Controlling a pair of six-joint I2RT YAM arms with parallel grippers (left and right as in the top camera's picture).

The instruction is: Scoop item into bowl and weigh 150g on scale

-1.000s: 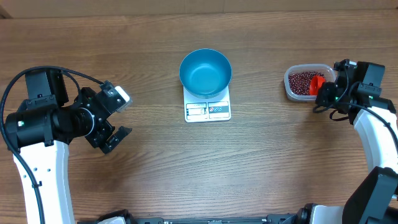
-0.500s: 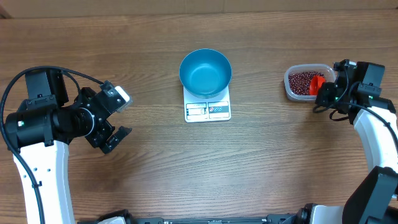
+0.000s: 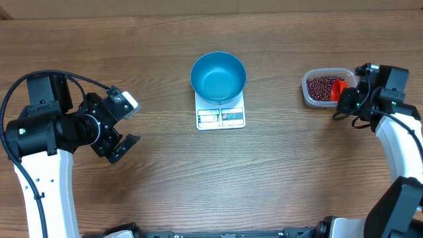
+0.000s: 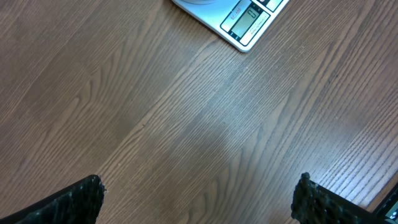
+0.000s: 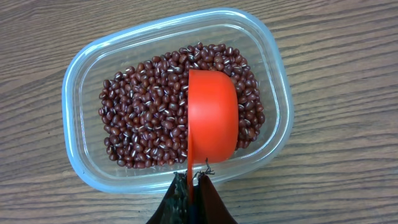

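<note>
The blue bowl (image 3: pixel 218 76) stands empty on the white scale (image 3: pixel 221 116) at the table's middle; one corner of the scale (image 4: pixel 239 18) shows at the top of the left wrist view. Dark red-brown beans (image 5: pixel 149 115) fill a clear tub (image 5: pixel 84 68) at the right of the table, where the tub (image 3: pixel 310 96) sits beside my right arm. My right gripper (image 5: pixel 193 183) is shut on the thin handle of a red scoop (image 5: pixel 212 115), whose cup lies on its side over the beans. My left gripper (image 4: pixel 199 196) hangs open over bare wood at the left, its fingers (image 4: pixel 78 199) wide apart.
Both arms' white links (image 3: pixel 43 192) reach in from the near corners. Bare wooden tabletop (image 3: pixel 264 178) stretches between the scale and the front edge.
The red scoop has shifted slightly over the tub; the left arm has not moved.
</note>
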